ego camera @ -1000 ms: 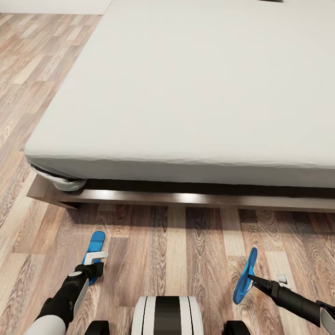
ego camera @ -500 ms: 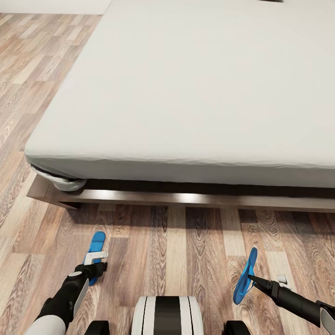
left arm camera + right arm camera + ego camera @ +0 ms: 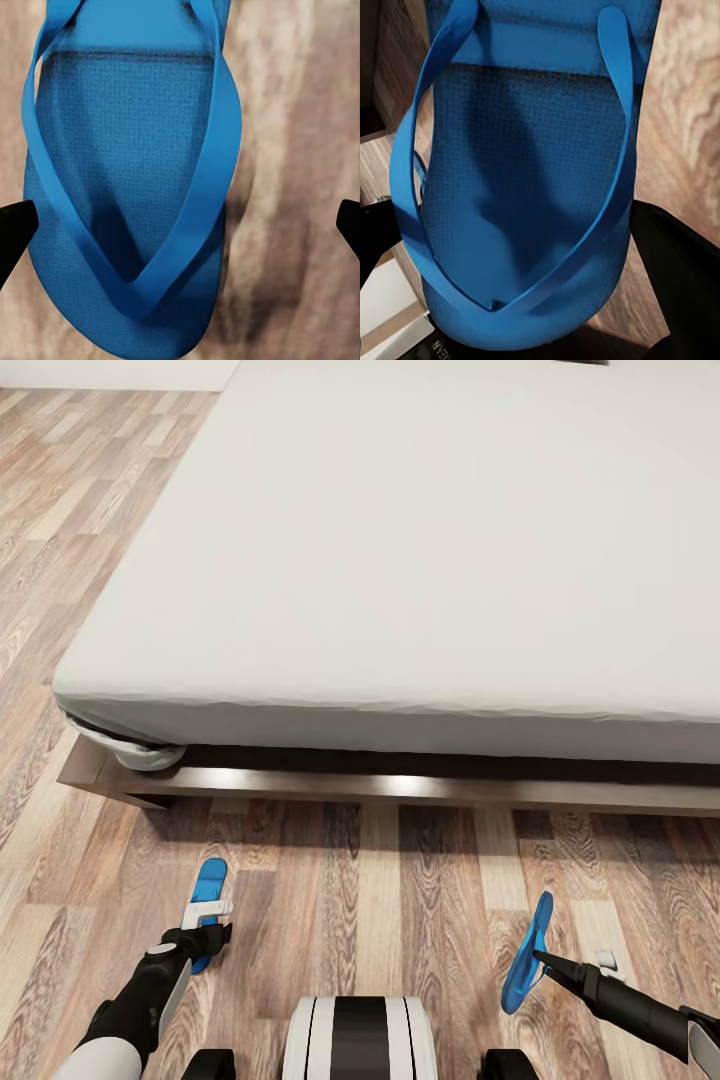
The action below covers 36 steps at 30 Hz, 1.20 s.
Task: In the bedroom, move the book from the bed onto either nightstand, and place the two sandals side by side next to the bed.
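The bed (image 3: 420,550) with its off-white mattress spans the head view, its brown frame (image 3: 400,788) running along the floor. One blue sandal (image 3: 207,895) lies flat on the planks in front of the bed's left corner. My left gripper (image 3: 205,925) hovers right over it, open, with the fingertips (image 3: 15,232) wide apart on either side of the sandal (image 3: 127,187). The other sandal (image 3: 527,955) stands on edge above the floor at the right, and my right gripper (image 3: 542,958) is shut on it (image 3: 525,187). The book's near edge just shows at the top of the head view; the nightstand is out of view.
Wood-plank floor (image 3: 380,880) runs between my base (image 3: 360,1040) and the bed frame and continues along the bed's left side. A bunched sheet corner (image 3: 145,755) hangs at the bed's near left corner.
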Available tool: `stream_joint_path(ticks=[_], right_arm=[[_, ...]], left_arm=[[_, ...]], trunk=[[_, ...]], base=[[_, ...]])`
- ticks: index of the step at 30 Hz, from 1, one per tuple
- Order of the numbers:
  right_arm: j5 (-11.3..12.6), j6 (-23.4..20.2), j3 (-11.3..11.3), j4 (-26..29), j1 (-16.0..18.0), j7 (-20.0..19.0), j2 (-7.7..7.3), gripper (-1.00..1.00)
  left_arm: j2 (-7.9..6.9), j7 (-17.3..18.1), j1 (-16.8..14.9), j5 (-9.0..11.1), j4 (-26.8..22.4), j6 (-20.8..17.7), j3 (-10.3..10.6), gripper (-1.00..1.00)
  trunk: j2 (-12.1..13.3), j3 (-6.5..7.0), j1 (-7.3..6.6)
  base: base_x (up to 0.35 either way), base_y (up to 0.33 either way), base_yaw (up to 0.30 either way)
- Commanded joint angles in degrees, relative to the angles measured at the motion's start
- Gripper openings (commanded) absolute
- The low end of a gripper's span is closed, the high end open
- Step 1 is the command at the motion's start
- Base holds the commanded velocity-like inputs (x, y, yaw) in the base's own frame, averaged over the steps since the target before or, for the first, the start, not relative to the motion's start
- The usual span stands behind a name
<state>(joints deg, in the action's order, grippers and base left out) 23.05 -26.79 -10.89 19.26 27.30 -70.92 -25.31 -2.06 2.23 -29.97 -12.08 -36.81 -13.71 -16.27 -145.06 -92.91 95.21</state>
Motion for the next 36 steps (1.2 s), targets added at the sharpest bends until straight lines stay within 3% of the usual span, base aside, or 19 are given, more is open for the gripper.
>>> stream_joint_path(ticks=[1,7,31,36], right_arm=[[0.16,-0.54,-0.10,-0.01,0.02,-0.10,0.00,-1.00],[0.16,-0.53,-0.10,-0.01,0.03,-0.10,0.01,-1.00],[0.16,-0.52,-0.10,-0.01,0.01,-0.10,0.00,-1.00],[0.16,-0.53,-0.10,-0.01,-0.01,-0.10,0.00,-1.00]], left_arm=[[0.04,0.23,-0.01,-0.52,-0.10,-0.26,-0.19,1.00],[0.04,0.22,0.00,-0.57,-0.10,-0.26,-0.16,1.00],[0.04,0.15,0.00,-0.58,-0.10,-0.26,-0.16,1.00],[-0.05,0.72,0.00,-0.49,-0.13,-0.37,-0.35,1.00]], trunk=[[-0.01,-0.03,-0.01],[-0.01,-0.03,-0.01],[0.31,5.29,-0.63],[0.31,5.29,-0.63]], base=[[0.000,0.000,0.000],[0.000,0.000,0.000],[0.000,0.000,0.000],[0.000,0.000,0.000]])
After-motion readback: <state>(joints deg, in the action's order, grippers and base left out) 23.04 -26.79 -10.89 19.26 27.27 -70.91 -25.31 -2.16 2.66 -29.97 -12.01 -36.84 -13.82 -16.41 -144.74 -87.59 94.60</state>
